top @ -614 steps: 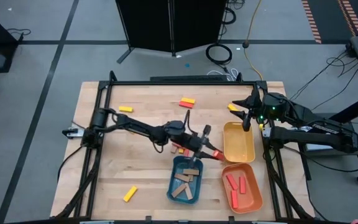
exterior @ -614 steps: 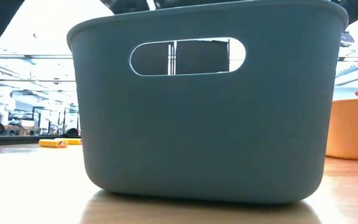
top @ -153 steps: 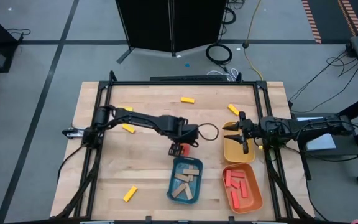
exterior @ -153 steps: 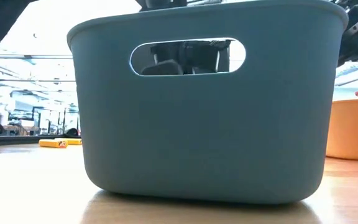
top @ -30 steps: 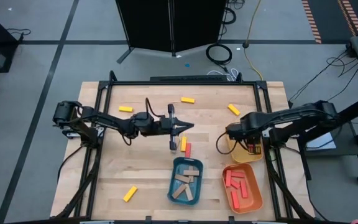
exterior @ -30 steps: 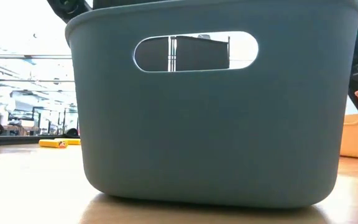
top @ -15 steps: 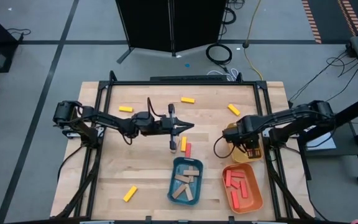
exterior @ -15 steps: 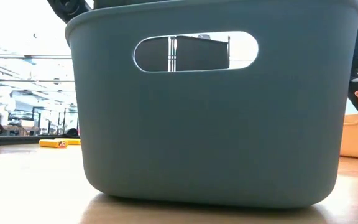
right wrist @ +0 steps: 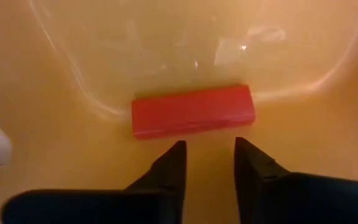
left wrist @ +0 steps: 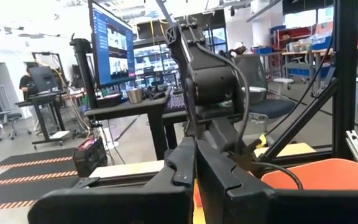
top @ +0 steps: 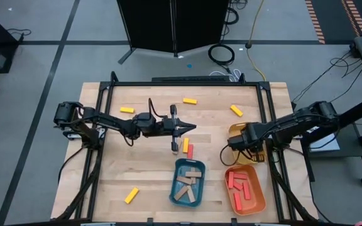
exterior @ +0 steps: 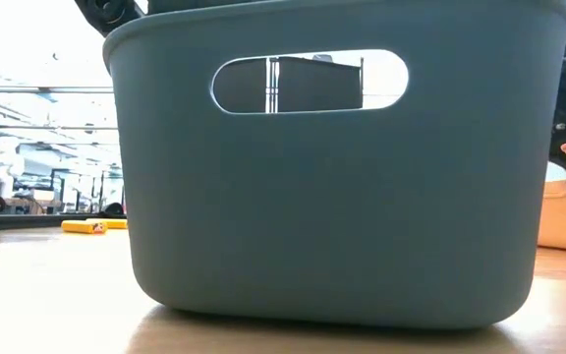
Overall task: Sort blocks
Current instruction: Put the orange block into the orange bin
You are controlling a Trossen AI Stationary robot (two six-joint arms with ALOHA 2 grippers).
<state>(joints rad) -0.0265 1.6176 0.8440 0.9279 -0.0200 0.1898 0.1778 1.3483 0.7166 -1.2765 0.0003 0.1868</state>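
Over the yellow tray (top: pixel 234 133) at the table's right, the right gripper (right wrist: pixel 207 163) points down inside, its fingers slightly parted and empty, just short of a red block (right wrist: pixel 193 111) lying on the tray floor. At mid-table the left gripper (top: pixel 190 128) hangs with fingers closed, empty, near a yellow and a red block (top: pixel 190 150). Tan blocks (top: pixel 189 182) fill the blue tray (top: pixel 172 188); red ones lie in the orange tray (top: pixel 257 199).

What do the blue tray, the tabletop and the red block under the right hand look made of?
Blue tray: likely moulded plastic, matte, with rounded corners and a cut-out handle. Tabletop: pale wood, with plank seams. Red block: smooth, even red coat; the core cannot be told.
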